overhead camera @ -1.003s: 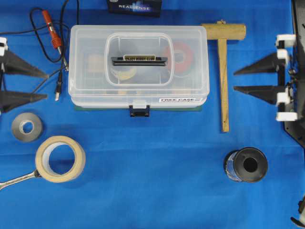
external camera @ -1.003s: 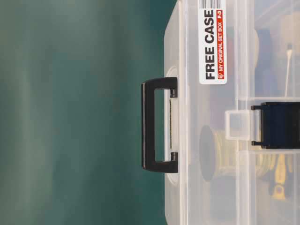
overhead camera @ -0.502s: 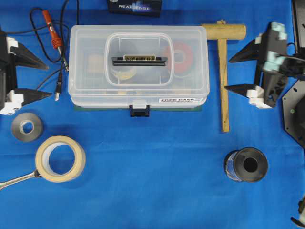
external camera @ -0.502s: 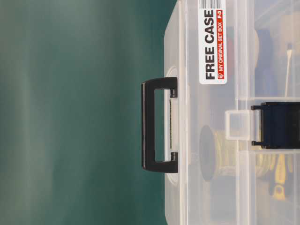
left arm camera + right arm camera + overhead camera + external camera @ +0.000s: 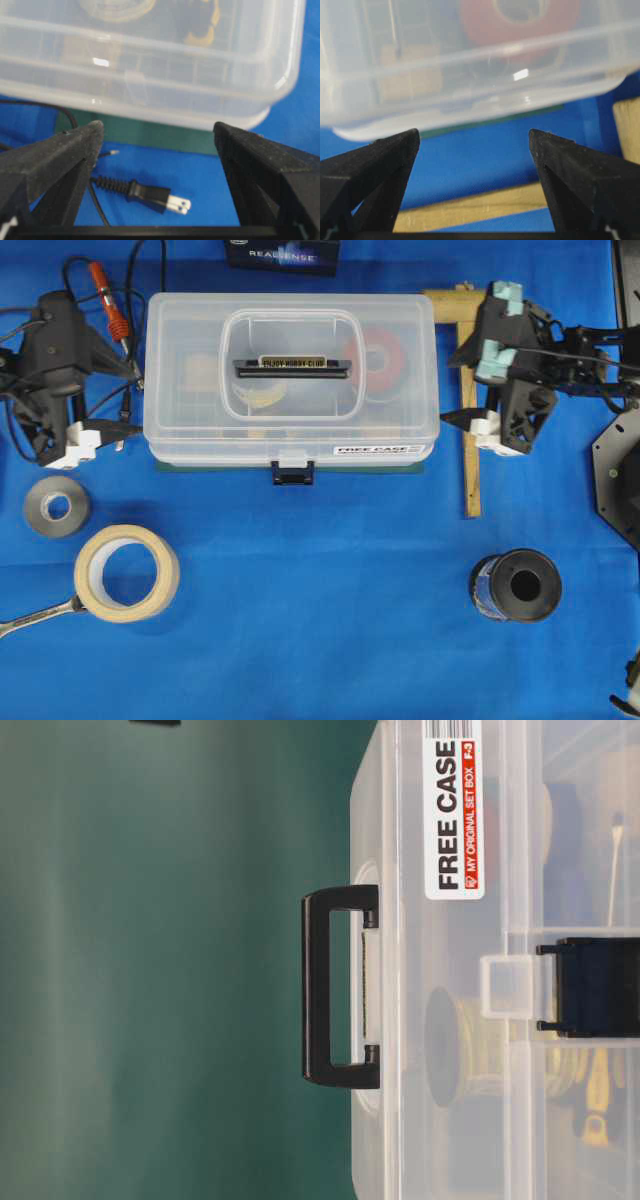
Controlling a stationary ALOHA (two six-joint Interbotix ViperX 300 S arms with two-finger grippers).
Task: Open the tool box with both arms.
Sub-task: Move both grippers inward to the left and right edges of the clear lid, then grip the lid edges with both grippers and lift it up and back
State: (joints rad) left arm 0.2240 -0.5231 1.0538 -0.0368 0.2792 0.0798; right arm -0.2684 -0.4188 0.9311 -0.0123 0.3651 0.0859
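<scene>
Mid-worktop, one tool box, lid shut. Two claws, left claw and right claw, flank it, spread wide, empty. Overhead alone shows three tape rolls; the left wrist view, a plug.

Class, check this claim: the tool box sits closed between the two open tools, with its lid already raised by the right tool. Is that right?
Not quite. The tool box lid is down, front latch unfastened; the overhead view shows it. The left tool and right tool stand open beside it.
</scene>
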